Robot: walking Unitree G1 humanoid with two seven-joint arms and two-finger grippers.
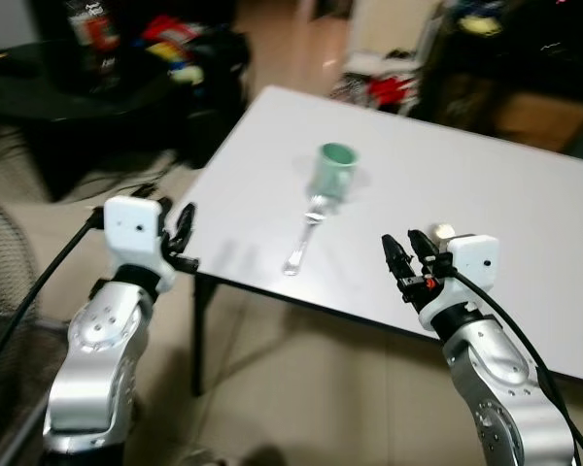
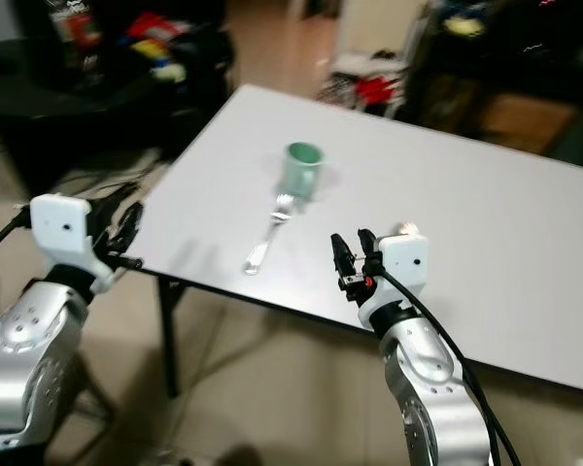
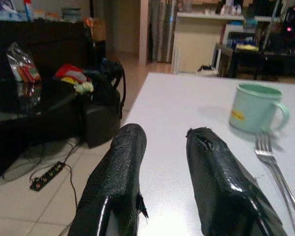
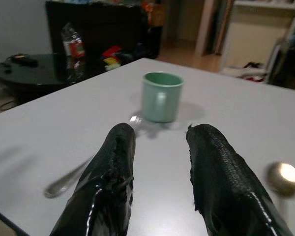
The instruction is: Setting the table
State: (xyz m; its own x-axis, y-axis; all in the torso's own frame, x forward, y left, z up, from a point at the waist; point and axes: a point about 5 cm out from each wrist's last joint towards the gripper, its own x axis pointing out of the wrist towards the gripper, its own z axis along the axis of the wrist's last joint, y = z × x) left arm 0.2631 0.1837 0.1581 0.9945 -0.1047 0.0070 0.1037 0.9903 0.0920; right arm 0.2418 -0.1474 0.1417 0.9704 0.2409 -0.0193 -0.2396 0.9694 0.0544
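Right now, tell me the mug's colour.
Pale mint green mug, clearest in the left wrist view.

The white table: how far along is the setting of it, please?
Done: a pale green ceramic mug stands on the white table, and a silver metal fork lies right before it. In hand: nothing; the left tool hovers off the table's corner and the right tool at its near edge, both open. Left: any further pieces.

Silver jointed arms, white wrist blocks, black cables, long black fingers (image 3: 120,184)
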